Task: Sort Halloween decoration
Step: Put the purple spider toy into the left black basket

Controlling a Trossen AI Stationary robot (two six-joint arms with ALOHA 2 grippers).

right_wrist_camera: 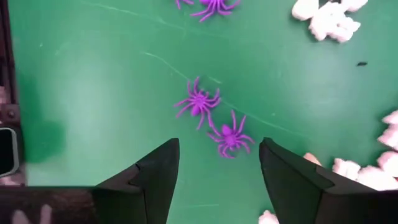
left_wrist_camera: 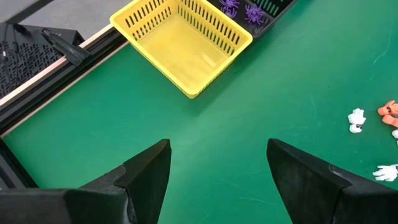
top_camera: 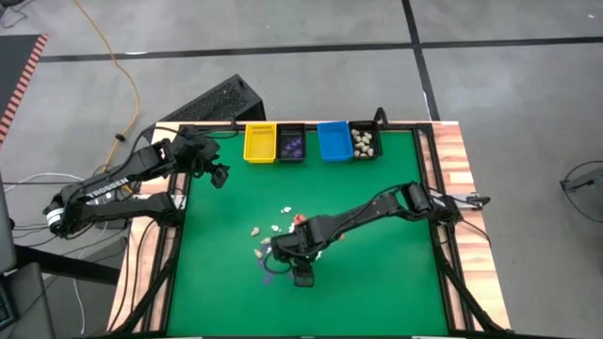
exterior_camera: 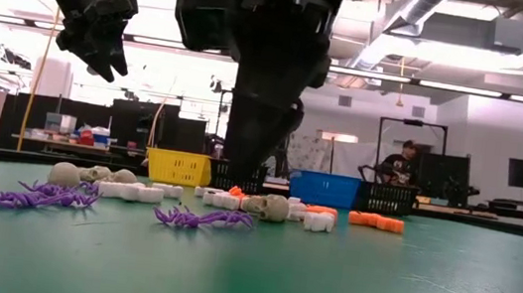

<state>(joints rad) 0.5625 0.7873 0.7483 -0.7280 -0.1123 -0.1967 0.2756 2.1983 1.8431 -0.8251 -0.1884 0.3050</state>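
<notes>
Right wrist view: the right pincer [right_wrist_camera: 217,180] is held spread above two purple spiders [right_wrist_camera: 214,121] on the desk [right_wrist_camera: 93,93], apparently lined up for picking; the left pincer [left_wrist_camera: 217,180], also spread, is parked near the yellow bin [left_wrist_camera: 183,43].

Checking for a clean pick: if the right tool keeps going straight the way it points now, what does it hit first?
Probably the nearer purple spider, lying between the open fingers of the right tool; a second spider lies just beyond. Depth is uncertain.
</notes>
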